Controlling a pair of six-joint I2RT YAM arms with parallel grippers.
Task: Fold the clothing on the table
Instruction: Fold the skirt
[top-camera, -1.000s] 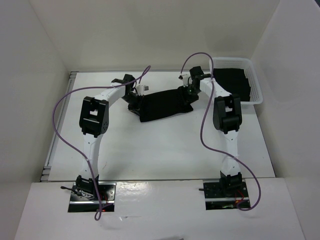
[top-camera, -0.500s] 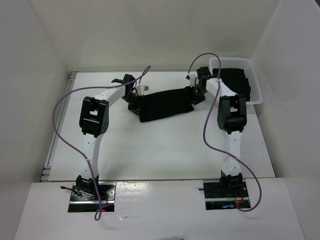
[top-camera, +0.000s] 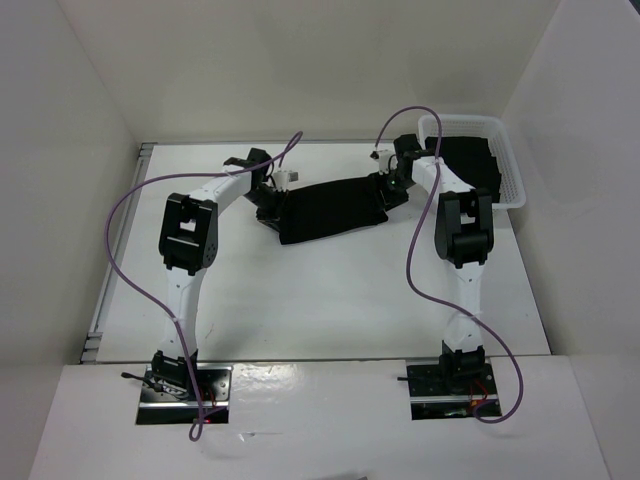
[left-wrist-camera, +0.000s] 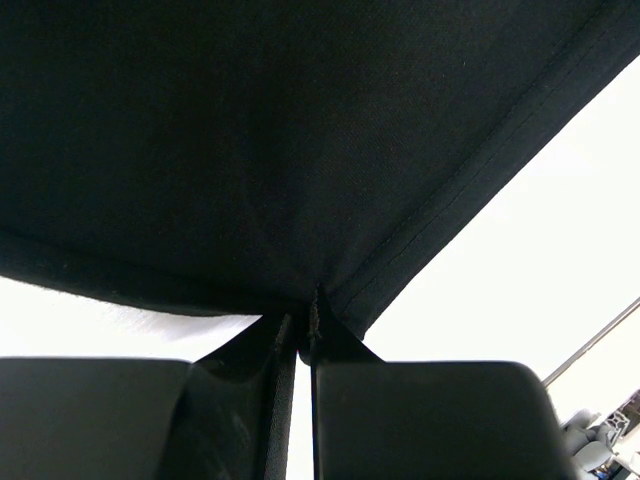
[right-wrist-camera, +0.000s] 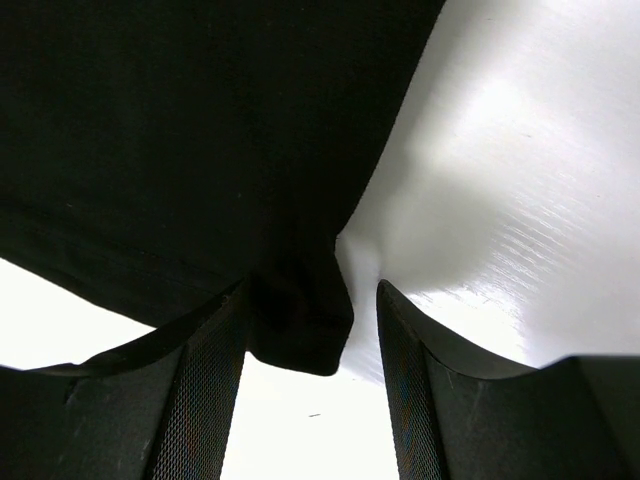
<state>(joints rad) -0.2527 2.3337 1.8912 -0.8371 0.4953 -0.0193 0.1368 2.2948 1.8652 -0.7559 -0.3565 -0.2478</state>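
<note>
Clothing (top-camera: 330, 208) sits at the far middle of the counter (top-camera: 320, 300), spread in a band running left to right, mostly flat. Left end effector (top-camera: 268, 200) is at its left end, right end effector (top-camera: 390, 188) at its right end, both low against the fabric. Cannot tell either one's finger state from this top view. Basket (top-camera: 461, 119) sits at the far right corner, just beyond the right arm, with dark folded fabric (top-camera: 470, 160) inside. A purple cable (top-camera: 120, 230) loops off each arm.

Left wrist: clothing (left-wrist-camera: 250, 140) fills the upper frame, with a stitched hem running diagonally down from the top right. Left end effector (left-wrist-camera: 303, 340) has its fingers (left-wrist-camera: 420, 420) together, clamped on the clothing where the hem comes to a point; only a thin slit shows between them. The fabric fans out taut from the pinch. White counter (left-wrist-camera: 520, 260) shows to the right and below left.

Right wrist: clothing (right-wrist-camera: 180, 130) covers the upper left. A corner flap hangs down between the fingers (right-wrist-camera: 200, 390). Right end effector (right-wrist-camera: 312, 300) is apart, not clamped: the flap lies against the finger on the view's left, with a clear gap to the other one. Glossy counter (right-wrist-camera: 500, 150) shows at right, shadowed beside the fabric edge.
</note>
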